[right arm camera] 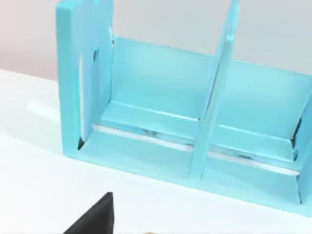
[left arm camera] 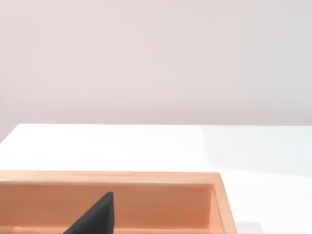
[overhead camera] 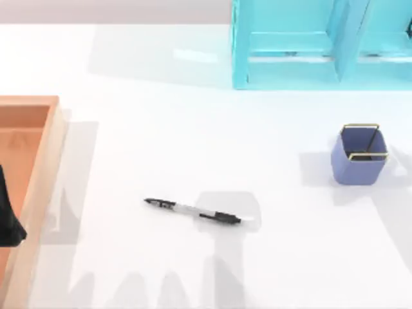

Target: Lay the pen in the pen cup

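Observation:
The pen (overhead camera: 193, 212) lies flat on the white table, a little in front of the middle, its black tip towards the left. The pen cup (overhead camera: 360, 154), blue-violet with a thin gold rim, stands upright at the right, far from the pen. My left gripper (overhead camera: 9, 222) is a dark shape at the left edge, over the orange tray, and a black part of it shows in the left wrist view (left arm camera: 95, 217). A black part of my right gripper (right arm camera: 95, 217) shows in the right wrist view, facing the cyan shelf. Neither gripper is near the pen.
An orange open tray (overhead camera: 48, 161) runs along the table's left edge. A cyan shelf unit (overhead camera: 290, 45) with upright dividers stands at the back right, behind the cup. White table (overhead camera: 193, 129) lies between the tray, the pen and the cup.

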Robot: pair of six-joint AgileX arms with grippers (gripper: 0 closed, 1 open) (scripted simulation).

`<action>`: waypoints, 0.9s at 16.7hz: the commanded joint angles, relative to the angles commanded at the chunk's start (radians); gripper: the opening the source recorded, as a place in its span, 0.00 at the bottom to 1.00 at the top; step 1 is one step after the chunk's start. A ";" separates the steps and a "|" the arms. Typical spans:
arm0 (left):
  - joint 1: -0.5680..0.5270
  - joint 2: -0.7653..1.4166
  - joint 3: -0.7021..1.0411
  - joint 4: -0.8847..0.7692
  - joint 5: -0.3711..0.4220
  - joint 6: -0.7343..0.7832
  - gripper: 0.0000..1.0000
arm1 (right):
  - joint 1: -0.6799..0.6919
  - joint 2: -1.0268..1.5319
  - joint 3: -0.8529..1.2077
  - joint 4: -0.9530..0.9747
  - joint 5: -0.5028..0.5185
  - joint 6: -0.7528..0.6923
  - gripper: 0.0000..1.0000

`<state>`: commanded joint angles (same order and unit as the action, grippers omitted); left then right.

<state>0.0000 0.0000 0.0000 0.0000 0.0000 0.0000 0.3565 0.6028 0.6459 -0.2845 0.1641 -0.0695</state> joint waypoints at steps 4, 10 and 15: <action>0.000 0.000 0.000 0.000 0.000 0.000 1.00 | 0.192 0.429 0.407 -0.210 0.074 -0.063 1.00; 0.000 0.000 0.000 0.000 0.000 0.000 1.00 | 0.427 1.031 0.847 -0.523 0.131 -0.162 1.00; 0.000 0.000 0.000 0.000 0.000 0.000 1.00 | 0.549 1.400 1.074 -0.711 0.130 -0.230 1.00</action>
<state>0.0000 0.0000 0.0000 0.0000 0.0000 0.0000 0.9053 2.0025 1.7204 -0.9954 0.2945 -0.2999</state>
